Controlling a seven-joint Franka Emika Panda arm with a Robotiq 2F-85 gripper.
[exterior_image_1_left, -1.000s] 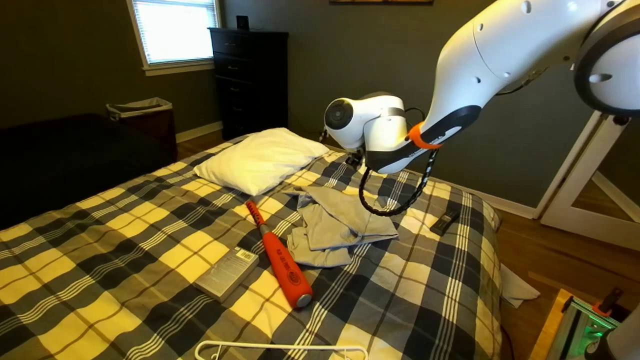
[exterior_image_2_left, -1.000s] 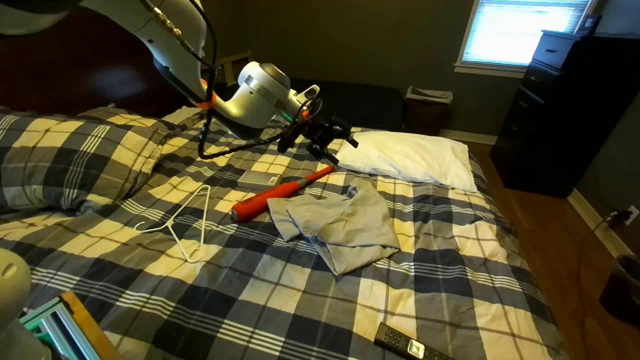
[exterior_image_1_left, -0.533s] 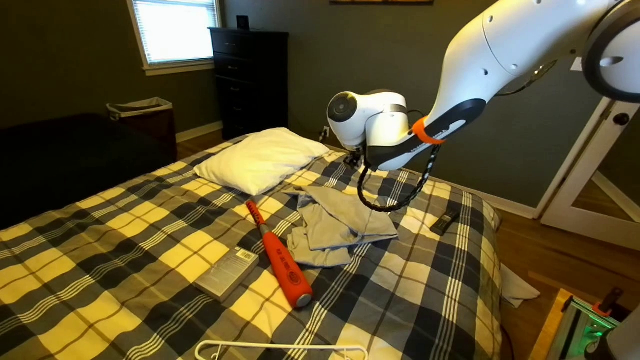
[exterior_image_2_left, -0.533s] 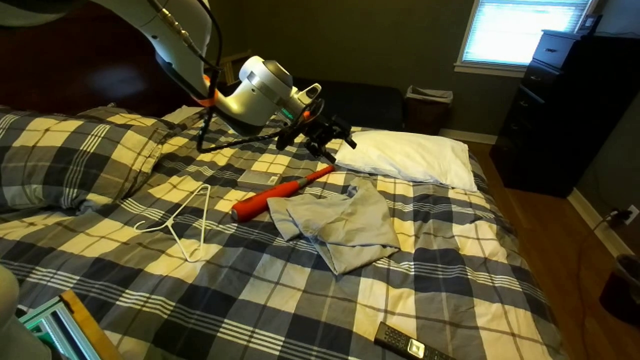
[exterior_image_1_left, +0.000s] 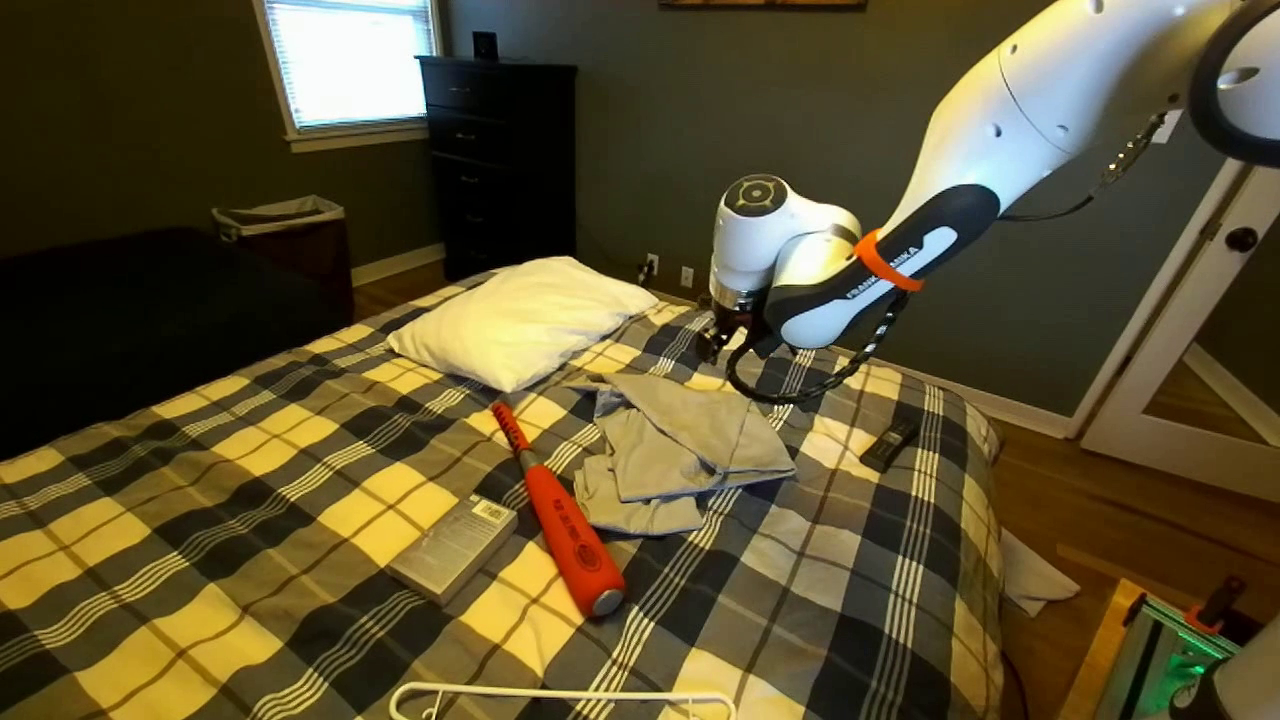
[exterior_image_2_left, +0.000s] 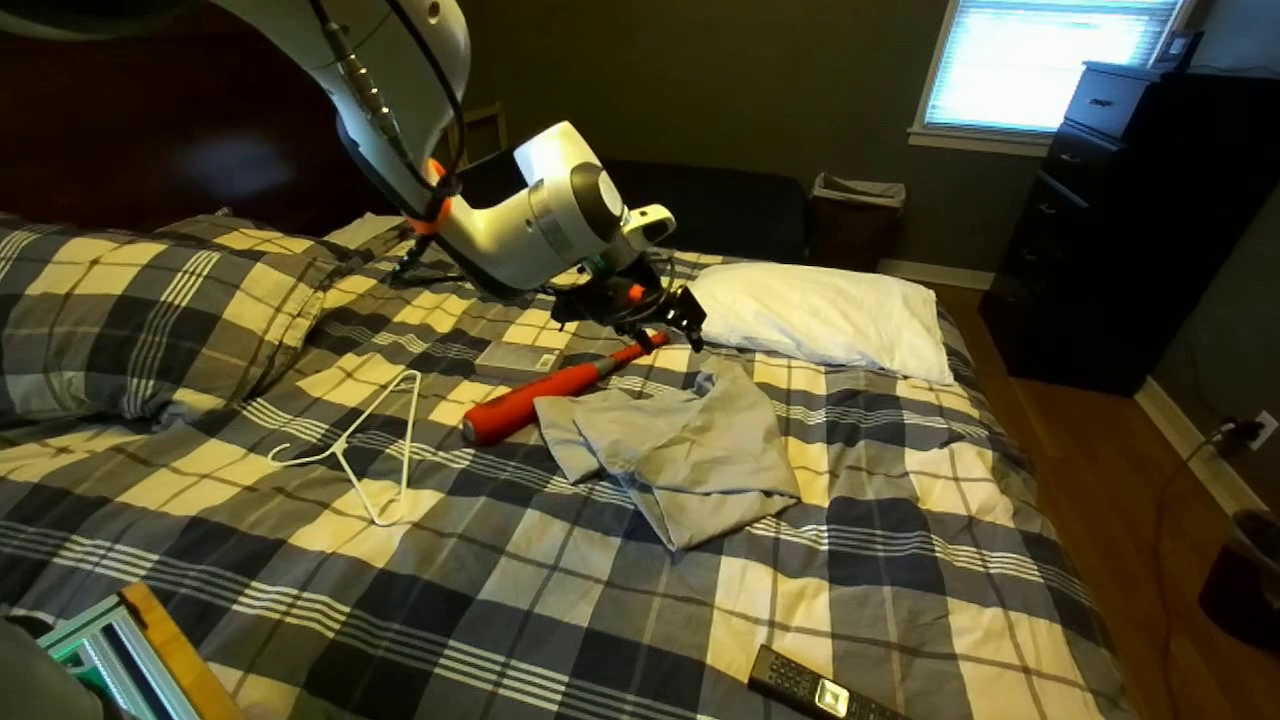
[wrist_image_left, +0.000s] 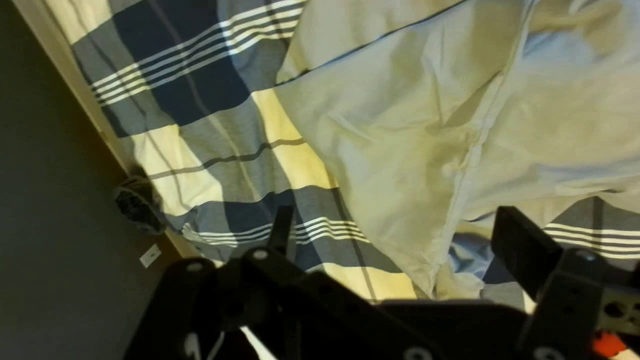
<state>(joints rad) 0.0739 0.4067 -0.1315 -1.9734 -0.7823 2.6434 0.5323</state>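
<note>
Wrist view, gripper (wrist_image_left: 395, 225): w/ fingers (wrist_image_left: 525, 250) spread apart, aimed twd grey cloth (wrist_image_left: 390, 150).
Cloth in an exterior view: loosely folded on plaid bedspread (exterior_image_1_left: 800, 580), btwn red bat (exterior_image_1_left: 560, 510) & remote (exterior_image_1_left: 888, 445).
Pillow (exterior_image_2_left: 820, 315) in an exterior view: nr cloth.

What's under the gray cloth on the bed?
The gray cloth lies on the plaid bedcover, visible around its edges. Anything covered by its folds can't be seen.

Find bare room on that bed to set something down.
Bare bedspread lies between the white hanger, gray cloth and remote, and between white pillow and flat box. Crowded: the red bat runs between box and cloth, the pincer hovering nearby.
</note>
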